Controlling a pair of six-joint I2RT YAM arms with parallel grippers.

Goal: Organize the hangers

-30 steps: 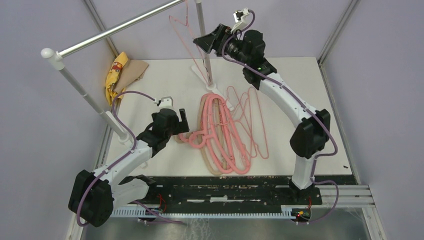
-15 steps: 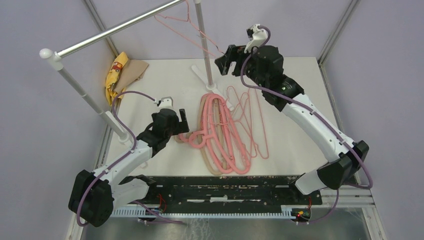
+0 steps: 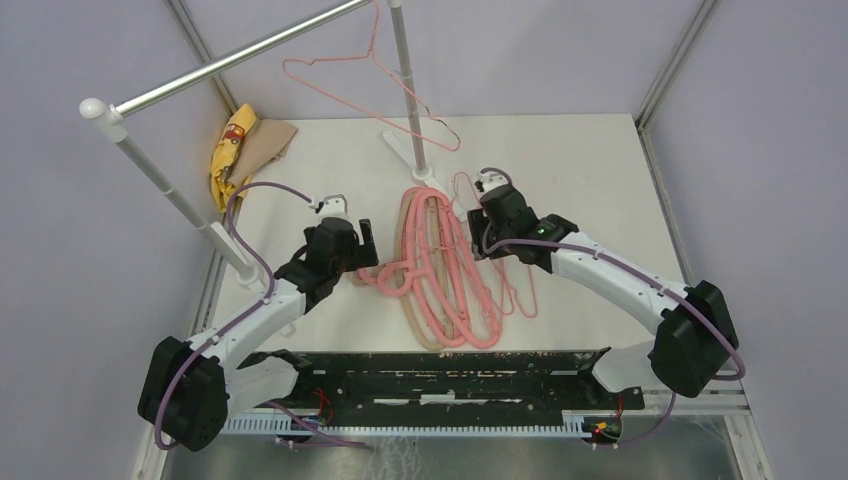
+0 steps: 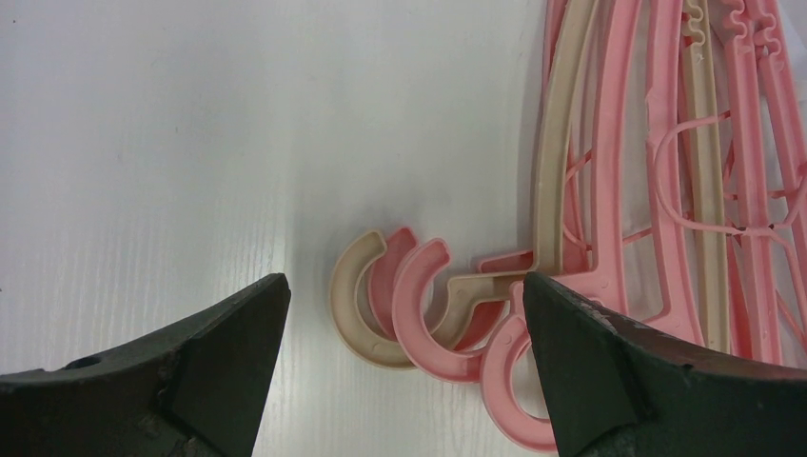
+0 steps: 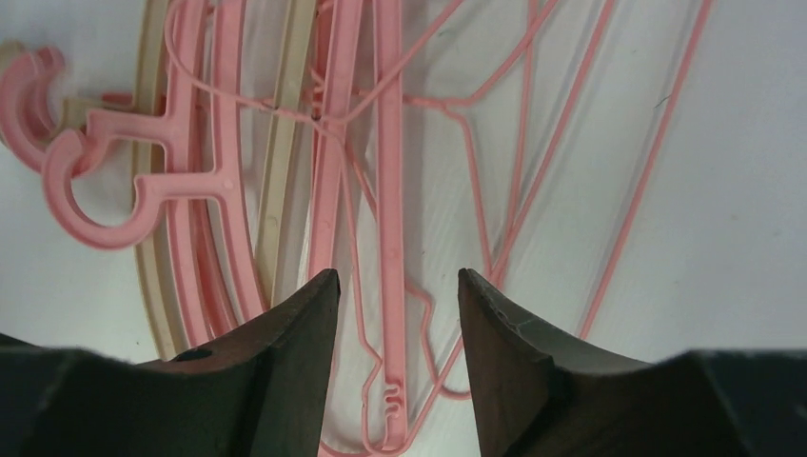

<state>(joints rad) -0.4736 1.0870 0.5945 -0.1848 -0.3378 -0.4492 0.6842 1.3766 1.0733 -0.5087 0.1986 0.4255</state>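
right arm has dropped from the rail [image 3: 240, 55] to the tabletop [image 3: 600, 170]. one pink wire hanger [image 3: 372, 60] now hangs hooked on the rail, tilted, free of the arm, so that one looks done. right hand [image 3: 487, 205] sits low over the thin wire hangers [image 3: 510, 250] just beside the plastic hangers [image 3: 440, 270], fingers pointing down, about half open and narrowing, nothing gripped yet. looks like the next wire pick. left arm unchanged: left hand [image 4: 404, 295] spread wide, empty, low over the plastic hooks, beige hanger [image 4: 357, 305] hook between its fingers.
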